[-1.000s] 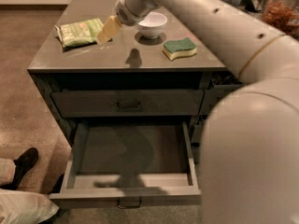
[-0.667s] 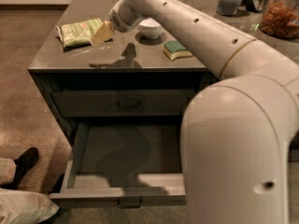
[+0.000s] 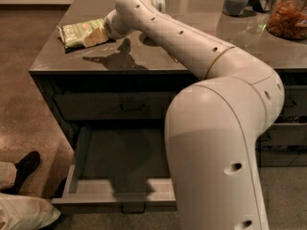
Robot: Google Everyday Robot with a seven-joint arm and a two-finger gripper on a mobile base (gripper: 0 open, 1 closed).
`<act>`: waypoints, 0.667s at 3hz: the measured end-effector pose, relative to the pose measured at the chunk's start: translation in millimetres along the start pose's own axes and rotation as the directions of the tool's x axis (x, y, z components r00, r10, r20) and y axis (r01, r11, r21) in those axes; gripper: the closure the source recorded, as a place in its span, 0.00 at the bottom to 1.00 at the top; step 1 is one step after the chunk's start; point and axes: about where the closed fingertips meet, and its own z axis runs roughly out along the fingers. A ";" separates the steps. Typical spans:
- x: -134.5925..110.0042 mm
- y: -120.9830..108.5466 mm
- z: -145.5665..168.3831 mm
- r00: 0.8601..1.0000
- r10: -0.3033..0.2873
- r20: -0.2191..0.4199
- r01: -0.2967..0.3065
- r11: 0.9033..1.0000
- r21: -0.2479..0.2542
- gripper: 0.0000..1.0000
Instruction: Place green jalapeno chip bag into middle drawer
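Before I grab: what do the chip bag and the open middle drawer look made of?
Green jalapeno chip bag: likely thin plastic film, crinkled and slightly glossy. Middle drawer: painted metal or laminate, hard to say; matte grey, flat smooth walls. The gripper is at the bag's edge, over the countertop.

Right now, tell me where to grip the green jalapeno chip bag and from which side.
Probably the end nearest the hand, coming down from above. The green jalapeno chip bag lies flat on the countertop, so only a thin edge can be pinched, and the hand sits at that end.
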 end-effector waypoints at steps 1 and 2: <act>-16.1 3.4 12.8 0.998 -0.001 0.070 0.002 1.000 -0.015 0.00; -25.8 10.6 28.8 0.995 -0.025 0.098 0.030 0.998 -0.050 0.00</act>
